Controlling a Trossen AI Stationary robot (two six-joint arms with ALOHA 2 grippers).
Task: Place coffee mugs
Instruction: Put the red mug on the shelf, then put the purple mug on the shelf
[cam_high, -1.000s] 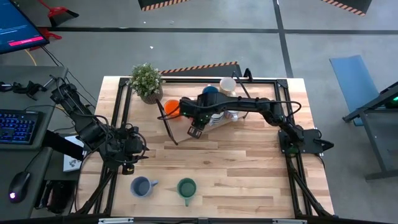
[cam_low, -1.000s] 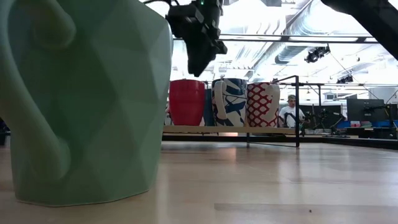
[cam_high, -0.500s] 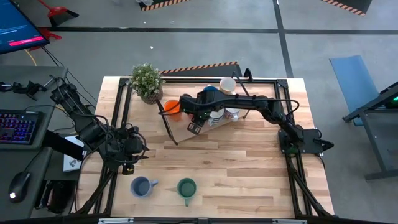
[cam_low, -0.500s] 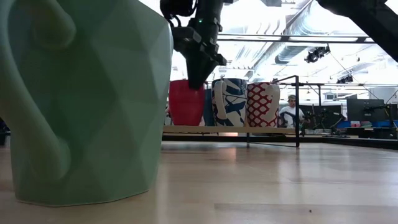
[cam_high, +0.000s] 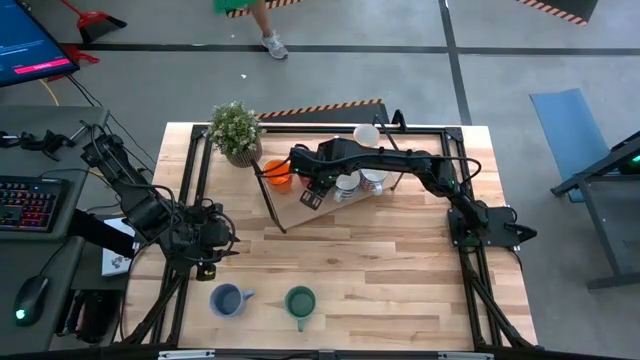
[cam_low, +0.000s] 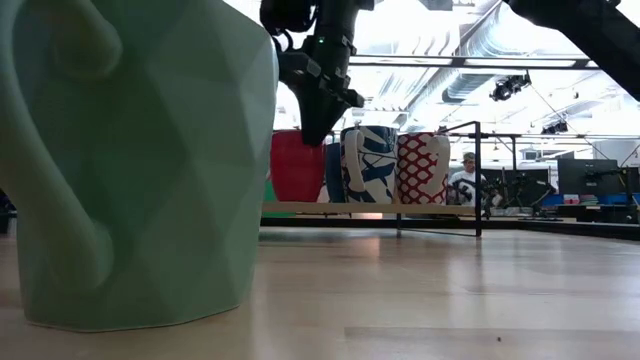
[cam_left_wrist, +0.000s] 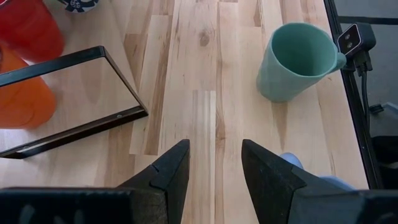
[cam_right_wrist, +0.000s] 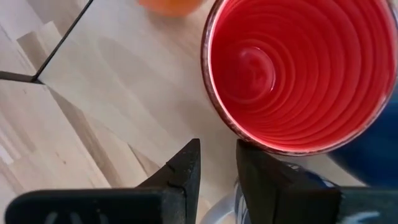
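A: Where's my right pincer?
B: Upper middle of the high view, over the mug cluster on the low rack. Fingers narrowly parted, holding nothing. The glossy red round mug sits just beyond the tips in the wrist view.
A: So I'm going for the red one. How do I do it well?
B: I'd judge: open wider, drop one finger inside the rim and one outside, clear of the blue-patterned mug touching beside it.
A: Left pincer?
B: Parked, moderately open, empty, over the table's left side in the high view. The pale green faceted mug and grey-blue mug already stand lower centre on the wooden tabletop.
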